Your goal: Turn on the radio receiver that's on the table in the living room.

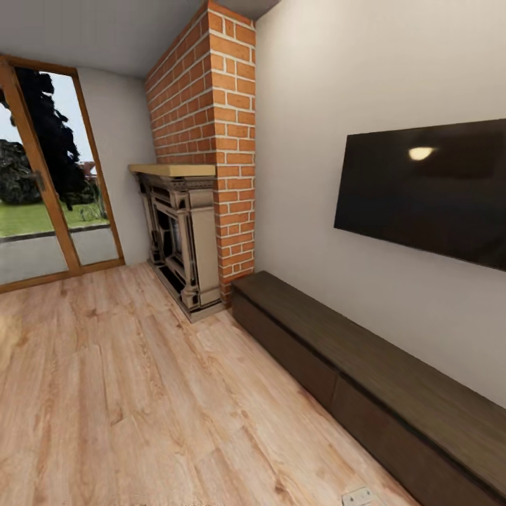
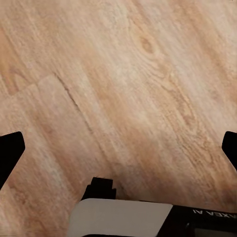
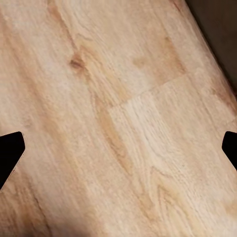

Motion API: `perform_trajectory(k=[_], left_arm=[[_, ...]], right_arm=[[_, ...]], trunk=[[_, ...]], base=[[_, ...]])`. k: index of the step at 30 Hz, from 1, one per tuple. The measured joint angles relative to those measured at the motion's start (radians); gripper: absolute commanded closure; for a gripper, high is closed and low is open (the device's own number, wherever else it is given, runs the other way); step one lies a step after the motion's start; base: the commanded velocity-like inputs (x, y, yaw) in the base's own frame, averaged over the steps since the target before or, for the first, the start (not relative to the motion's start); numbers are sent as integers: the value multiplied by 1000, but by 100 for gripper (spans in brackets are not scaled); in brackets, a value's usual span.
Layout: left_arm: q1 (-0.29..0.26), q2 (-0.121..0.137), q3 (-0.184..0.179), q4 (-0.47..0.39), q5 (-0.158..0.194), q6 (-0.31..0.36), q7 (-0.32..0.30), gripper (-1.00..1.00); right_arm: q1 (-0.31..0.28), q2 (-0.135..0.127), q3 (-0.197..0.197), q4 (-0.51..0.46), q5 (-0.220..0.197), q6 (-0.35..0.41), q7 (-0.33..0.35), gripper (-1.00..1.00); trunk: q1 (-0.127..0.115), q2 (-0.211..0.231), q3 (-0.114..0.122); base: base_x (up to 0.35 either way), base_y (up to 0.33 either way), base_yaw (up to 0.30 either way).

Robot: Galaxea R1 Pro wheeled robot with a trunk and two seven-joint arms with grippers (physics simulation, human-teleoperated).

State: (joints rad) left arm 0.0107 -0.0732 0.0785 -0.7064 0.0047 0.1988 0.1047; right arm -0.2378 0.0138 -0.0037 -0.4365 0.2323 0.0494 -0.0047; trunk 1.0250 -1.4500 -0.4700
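A: Start close. What are the arms doing?

B: Both hang over bare floor (image 1: 126, 393), light wood planks with strong grain. The left end effector (image 2: 118, 148) has its dark fingertips (image 2: 10, 153) at the two opposite edges of the left wrist view, so it is spread wide with nothing between them. The right end effector (image 3: 118, 148) looks the same in its own view: tips far apart, empty, plank below.

A: Why carried like that?

B: My guess is a travel pose: arms tucked down and pointing at the floor, kept clear of furniture while the base drives (there is nothing here to grasp anyway).

A: And moving outward?

B: A small white piece of the robot's own arm shows low at the near edge of the head view. Beside it a long dark wooden TV bench (image 1: 393, 379) runs along the right wall, its top bare, with a black television (image 1: 429, 190) mounted above it and catching one lamp reflection. Past the bench's far end stands a red brick chimney (image 1: 211, 126) with a pale ornate fireplace (image 1: 183, 239) and mantel. Furthest off, a wood-framed glass door (image 1: 49, 176) looks onto grass and trees.

A: The radio receiver?

B: Neither it nor the grey table appears here; they must lie elsewhere in the living room. The robot probably needs to turn away from this wall to find them.
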Motion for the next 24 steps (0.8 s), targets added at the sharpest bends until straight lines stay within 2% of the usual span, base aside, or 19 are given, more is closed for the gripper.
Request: perform_trajectory(k=[12,23,24], left_arm=[[0,-6,0,7,1,4,-4,-100],[0,7,4,6,0,-7,-7,-100],[0,7,9,10,-1,-30,-5,-100]], right_arm=[[0,0,-8,0,-15,-3,8,-100],[4,-15,-10,14,-28,-3,10,-100],[6,-14,-9,16,-29,-1,10,-100]], trunk=[[0,0,0],[0,0,3],[0,0,3]], base=[[0,0,298],[0,0,298],[0,0,298]])
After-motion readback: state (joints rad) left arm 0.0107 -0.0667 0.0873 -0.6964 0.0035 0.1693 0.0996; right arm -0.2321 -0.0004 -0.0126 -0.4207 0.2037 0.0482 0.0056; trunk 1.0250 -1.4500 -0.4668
